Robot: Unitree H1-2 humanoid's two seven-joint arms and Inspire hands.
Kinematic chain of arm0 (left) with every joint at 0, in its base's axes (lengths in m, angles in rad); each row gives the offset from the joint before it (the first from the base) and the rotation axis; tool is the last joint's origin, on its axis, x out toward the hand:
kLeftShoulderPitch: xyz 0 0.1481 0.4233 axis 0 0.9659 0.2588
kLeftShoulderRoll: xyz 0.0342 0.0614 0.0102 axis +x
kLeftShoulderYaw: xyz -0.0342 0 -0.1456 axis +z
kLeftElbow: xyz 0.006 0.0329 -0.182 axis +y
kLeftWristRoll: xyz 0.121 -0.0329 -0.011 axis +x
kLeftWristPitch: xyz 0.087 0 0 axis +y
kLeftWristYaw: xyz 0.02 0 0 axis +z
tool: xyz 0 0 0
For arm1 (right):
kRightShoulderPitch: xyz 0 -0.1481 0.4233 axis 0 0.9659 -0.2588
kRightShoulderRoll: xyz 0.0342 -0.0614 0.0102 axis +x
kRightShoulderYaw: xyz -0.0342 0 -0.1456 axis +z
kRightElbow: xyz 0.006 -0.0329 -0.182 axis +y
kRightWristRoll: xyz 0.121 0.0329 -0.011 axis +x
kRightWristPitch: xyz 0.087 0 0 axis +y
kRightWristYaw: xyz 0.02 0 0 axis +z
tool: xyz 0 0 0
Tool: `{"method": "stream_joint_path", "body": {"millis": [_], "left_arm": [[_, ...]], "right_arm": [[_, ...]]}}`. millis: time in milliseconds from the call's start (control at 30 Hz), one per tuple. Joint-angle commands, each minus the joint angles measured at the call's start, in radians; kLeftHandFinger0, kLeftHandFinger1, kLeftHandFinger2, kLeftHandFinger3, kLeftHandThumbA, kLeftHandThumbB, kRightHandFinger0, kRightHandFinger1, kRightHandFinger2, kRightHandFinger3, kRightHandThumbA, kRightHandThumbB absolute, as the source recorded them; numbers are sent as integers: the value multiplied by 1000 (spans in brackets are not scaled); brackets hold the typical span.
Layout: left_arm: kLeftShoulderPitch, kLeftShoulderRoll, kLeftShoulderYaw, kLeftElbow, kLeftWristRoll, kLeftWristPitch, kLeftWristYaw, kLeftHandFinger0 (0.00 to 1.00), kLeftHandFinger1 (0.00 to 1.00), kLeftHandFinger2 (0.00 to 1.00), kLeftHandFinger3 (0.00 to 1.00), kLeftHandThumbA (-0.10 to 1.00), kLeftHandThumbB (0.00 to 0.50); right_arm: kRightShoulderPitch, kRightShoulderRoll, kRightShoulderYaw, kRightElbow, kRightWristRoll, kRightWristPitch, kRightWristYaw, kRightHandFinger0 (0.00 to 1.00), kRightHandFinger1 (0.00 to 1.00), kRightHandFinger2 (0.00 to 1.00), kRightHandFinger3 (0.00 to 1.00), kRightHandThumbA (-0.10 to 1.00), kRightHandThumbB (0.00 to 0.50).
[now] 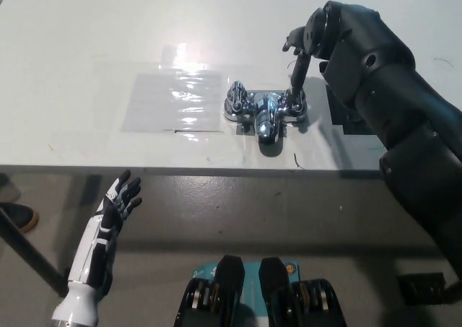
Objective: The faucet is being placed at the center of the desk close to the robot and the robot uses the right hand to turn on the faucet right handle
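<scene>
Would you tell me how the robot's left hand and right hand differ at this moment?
The left hand is white; the right hand is black. The left hand hangs below the desk edge, at lower left, while the right hand is up over the desk. The left hand touches nothing; the right hand reaches down to the right handle of the faucet. Both are open, gripping nothing.

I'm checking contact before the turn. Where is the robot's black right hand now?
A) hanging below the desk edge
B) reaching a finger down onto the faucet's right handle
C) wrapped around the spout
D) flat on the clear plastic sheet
B: the right hand stretches one finger down to the right handle of the faucet. It is the white left hand that hangs below the desk edge.
</scene>
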Motion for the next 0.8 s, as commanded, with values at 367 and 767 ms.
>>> {"method": "stream_joint_path", "body": {"millis": [367, 767], "left_arm": [[-16, 9, 9, -39, 9, -31, 5, 1000, 1000, 1000, 1000, 1000, 266], [-20, 11, 9, -41, 11, -42, 4, 1000, 1000, 1000, 1000, 1000, 243]], "right_arm": [[-19, 28, -30, 4, -12, 50, -81, 1000, 1000, 1000, 1000, 1000, 279], [4, 25, -32, 9, -24, 75, -153, 1000, 1000, 1000, 1000, 1000, 283]]}}
